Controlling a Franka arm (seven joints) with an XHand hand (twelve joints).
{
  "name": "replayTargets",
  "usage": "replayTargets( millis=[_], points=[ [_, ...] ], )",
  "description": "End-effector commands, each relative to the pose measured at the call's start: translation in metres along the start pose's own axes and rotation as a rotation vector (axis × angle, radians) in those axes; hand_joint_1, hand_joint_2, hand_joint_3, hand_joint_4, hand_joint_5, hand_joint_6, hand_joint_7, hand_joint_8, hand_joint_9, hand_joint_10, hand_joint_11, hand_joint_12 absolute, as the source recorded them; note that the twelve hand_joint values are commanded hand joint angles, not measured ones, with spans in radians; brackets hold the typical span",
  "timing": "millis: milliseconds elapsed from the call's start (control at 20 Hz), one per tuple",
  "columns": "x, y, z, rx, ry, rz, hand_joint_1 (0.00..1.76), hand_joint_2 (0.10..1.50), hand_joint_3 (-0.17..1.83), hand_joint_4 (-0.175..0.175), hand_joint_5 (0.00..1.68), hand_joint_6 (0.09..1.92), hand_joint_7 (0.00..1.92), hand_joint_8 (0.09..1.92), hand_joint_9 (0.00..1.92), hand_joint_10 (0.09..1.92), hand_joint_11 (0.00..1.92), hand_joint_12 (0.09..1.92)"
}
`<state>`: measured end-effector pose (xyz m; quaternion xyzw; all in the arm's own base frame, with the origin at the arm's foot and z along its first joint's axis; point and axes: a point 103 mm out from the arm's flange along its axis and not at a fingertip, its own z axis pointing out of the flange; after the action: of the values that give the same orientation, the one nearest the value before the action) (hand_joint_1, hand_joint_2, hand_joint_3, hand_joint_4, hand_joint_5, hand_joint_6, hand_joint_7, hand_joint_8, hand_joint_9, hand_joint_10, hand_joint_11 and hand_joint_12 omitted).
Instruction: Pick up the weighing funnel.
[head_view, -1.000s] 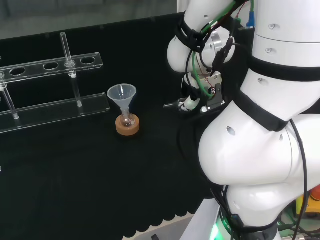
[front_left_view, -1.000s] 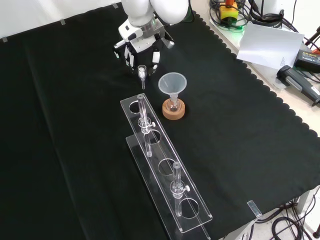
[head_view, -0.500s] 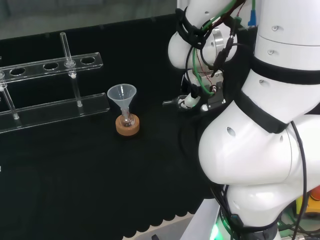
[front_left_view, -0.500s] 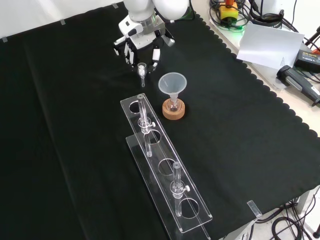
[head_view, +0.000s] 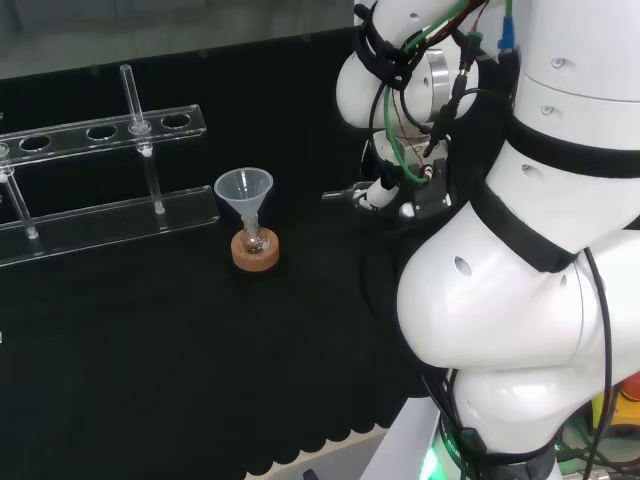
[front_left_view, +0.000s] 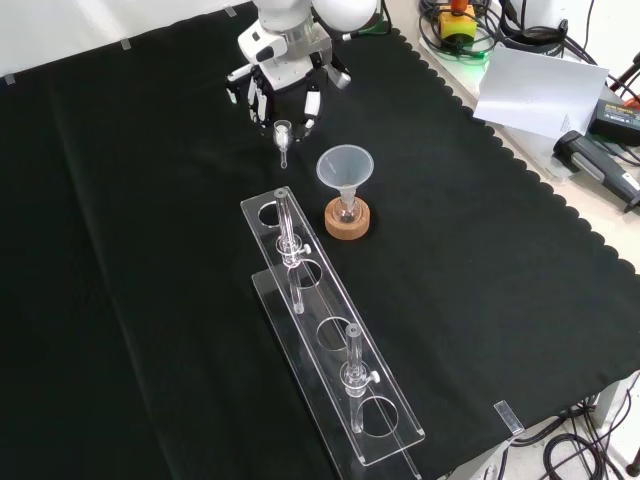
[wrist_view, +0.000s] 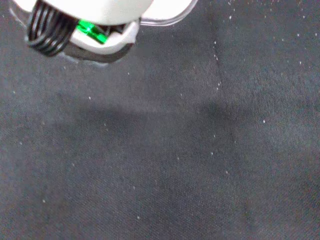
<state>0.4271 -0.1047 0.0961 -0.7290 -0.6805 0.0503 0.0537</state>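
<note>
In the front view the black and white hand (front_left_view: 283, 92) hangs at the top of the cloth with its fingers curled round the weighing funnel (front_left_view: 283, 134). This is a small clear piece whose stem points down, and it hangs off the cloth. In the head view the hand (head_view: 378, 194) shows just left of the white arm links, with the clear stem (head_view: 336, 194) sticking out to the left. In the wrist view a curved clear rim (wrist_view: 167, 19) sits beside a blurred white part of the hand (wrist_view: 85, 12) over bare black cloth.
The big funnel (front_left_view: 344, 167) stands mouth up in a small flask on a cork ring (front_left_view: 347, 224), just right of and nearer than the hand in the front view. A long clear tube rack (front_left_view: 330, 340) with glass tubes runs toward the front edge. The arm's white links (head_view: 520, 250) rise at the right of the head view.
The hand has risen a little with the weighing funnel in it, moving higher in the front view and slightly left in the head view. The big funnel and rack have not moved.
</note>
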Motion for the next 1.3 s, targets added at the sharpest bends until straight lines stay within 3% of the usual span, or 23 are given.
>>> replayTargets(
  millis=[50,1300],
  points=[
    [0.002,-0.003,-0.012,-0.019,0.014,-0.005,1.14,0.63,0.59,0.175,1.48,0.23,1.52,0.23,1.06,0.22,0.0,1.45],
    [0.015,-0.005,-0.049,-0.08,-0.014,-0.045,1.14,0.62,0.6,0.175,1.49,0.22,1.53,0.22,1.06,0.21,0.0,1.45]
  ],
)
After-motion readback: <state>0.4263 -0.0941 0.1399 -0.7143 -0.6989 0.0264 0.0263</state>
